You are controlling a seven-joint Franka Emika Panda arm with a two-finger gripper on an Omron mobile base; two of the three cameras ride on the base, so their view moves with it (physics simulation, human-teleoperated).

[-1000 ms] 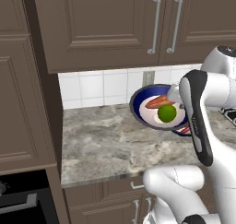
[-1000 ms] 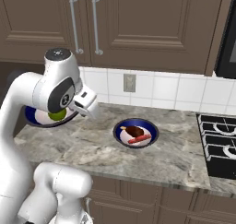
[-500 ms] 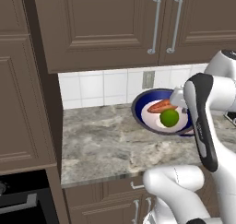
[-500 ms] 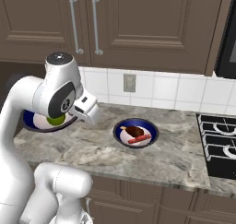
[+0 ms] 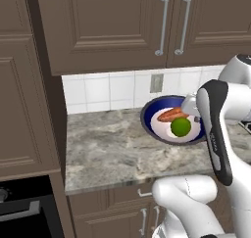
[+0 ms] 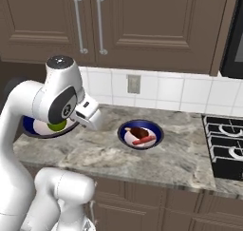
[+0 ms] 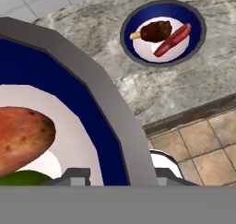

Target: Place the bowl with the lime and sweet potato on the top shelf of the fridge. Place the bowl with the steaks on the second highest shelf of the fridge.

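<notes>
Gripper (image 7: 115, 174) clamps the rim of the produce bowl (image 5: 152, 112) at centre right, lime (image 5: 181, 127) and sweet potato (image 5: 172, 114) inside — carry level; steak bowl (image 6: 140, 133) waits on the counter (image 6: 185, 154).

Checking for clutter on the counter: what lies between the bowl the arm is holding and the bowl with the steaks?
Only bare marbled counter, seen in the right base view, between the held bowl and the steak bowl. The arm's own hand crosses above that stretch.
</notes>
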